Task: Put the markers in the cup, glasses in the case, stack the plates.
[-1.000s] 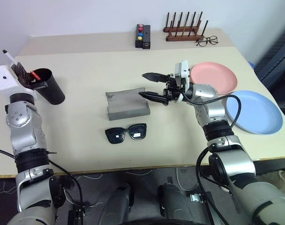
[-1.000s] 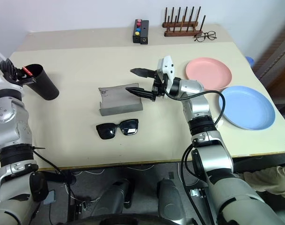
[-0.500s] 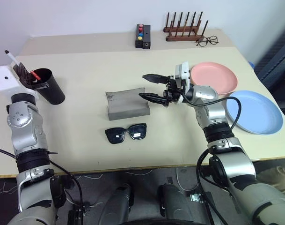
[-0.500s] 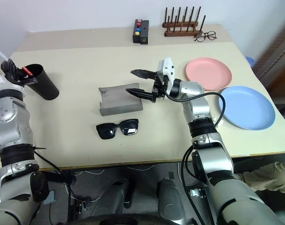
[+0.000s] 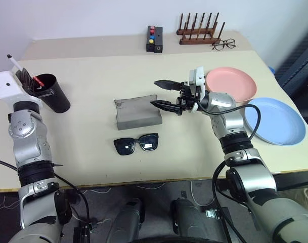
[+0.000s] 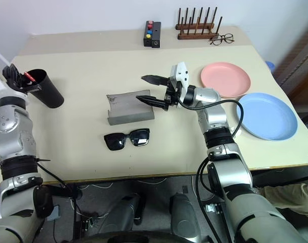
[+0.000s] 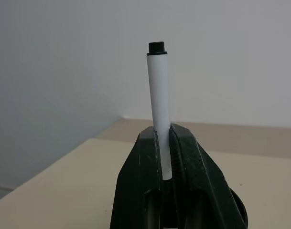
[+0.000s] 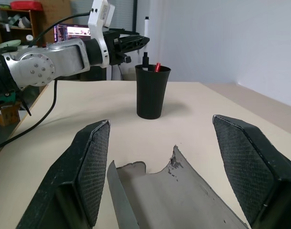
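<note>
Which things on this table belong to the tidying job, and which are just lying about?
Belong to the job:
white marker
red marker
black cup
black sunglasses
grey case
pink plate
blue plate

Just lying about:
wire-framed spectacles
wooden rack
button box

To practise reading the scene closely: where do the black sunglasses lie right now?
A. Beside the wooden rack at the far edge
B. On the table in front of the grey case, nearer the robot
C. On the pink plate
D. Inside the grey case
B: the sunglasses lie flat on the table, on the robot's side of the open grey case, untouched by either gripper.
</note>
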You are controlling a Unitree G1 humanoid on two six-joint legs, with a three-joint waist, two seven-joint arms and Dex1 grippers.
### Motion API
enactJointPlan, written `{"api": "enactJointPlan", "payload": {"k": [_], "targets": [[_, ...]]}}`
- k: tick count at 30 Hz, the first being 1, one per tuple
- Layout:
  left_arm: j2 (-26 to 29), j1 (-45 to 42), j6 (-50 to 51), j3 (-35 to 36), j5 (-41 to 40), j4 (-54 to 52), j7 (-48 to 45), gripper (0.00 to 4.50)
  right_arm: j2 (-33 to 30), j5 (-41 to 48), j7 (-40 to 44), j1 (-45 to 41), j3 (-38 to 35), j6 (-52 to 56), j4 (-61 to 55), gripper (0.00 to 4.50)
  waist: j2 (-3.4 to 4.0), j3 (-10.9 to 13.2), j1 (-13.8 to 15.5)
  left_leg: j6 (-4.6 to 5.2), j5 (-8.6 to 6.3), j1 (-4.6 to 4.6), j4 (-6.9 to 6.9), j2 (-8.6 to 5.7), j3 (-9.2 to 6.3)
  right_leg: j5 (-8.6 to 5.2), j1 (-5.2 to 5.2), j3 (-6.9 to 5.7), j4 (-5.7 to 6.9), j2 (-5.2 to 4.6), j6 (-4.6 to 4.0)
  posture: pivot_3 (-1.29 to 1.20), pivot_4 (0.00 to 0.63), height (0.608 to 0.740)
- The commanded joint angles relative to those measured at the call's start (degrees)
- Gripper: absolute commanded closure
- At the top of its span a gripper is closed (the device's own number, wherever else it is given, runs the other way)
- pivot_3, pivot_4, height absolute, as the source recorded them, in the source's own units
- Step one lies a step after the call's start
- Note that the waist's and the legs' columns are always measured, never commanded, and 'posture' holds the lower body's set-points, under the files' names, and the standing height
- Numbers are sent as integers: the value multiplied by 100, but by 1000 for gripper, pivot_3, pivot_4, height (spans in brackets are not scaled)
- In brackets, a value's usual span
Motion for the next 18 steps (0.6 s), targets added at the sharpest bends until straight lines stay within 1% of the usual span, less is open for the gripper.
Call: {"api": "enactJointPlan", "payload": {"k": [1,18], "targets": [[37,-16,-67,3,-53,-233,-12,4465,42,148,2,-87,-150,-21,-245,988,0,0,0,0,0,0,0,0,0,0,0,0,0,0,0,0,150,740],[31,0,-68,-9,-24,-215,-75,4465,68,207,-41,-45,-177,27,-372,988,0,0,0,0,0,0,0,0,0,0,0,0,0,0,0,0,150,740]]}}
